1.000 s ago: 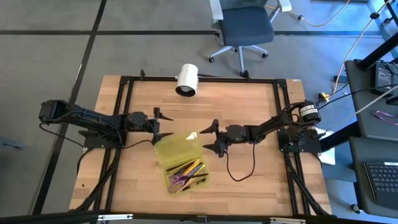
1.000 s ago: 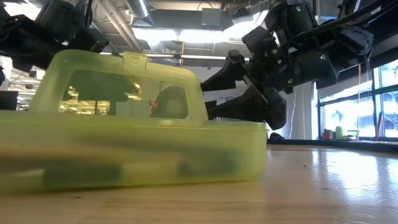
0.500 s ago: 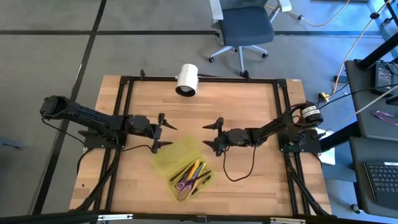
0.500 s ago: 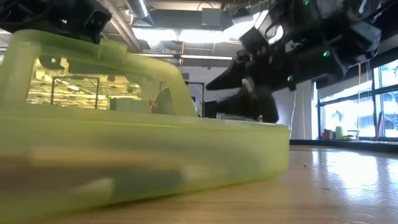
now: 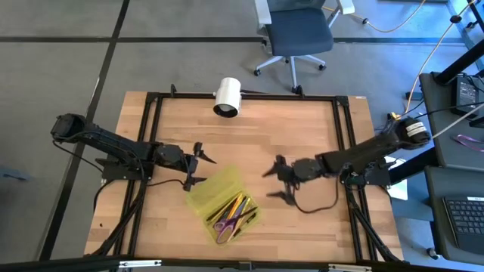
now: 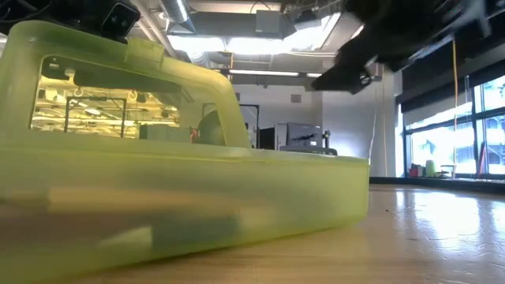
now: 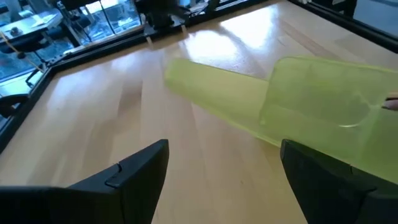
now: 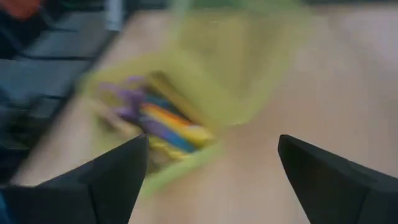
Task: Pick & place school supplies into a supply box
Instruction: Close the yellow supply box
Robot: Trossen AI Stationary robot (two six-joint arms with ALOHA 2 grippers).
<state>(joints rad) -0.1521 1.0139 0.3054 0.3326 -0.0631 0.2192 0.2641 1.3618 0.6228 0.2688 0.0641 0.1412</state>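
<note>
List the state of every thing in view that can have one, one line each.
supply box: open, lying flat on the table, lid half empty.
school supplies: lying inside the box's near half.
scissors: in the box, among the pens.
left gripper: open, empty, beside the box's lid.
right gripper: open, empty, clear of the box.
white cylinder: lying on its side at the table's far edge.

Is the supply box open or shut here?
Open: the supply box lies with both halves spread, pens and purple scissors showing in one half.
</note>
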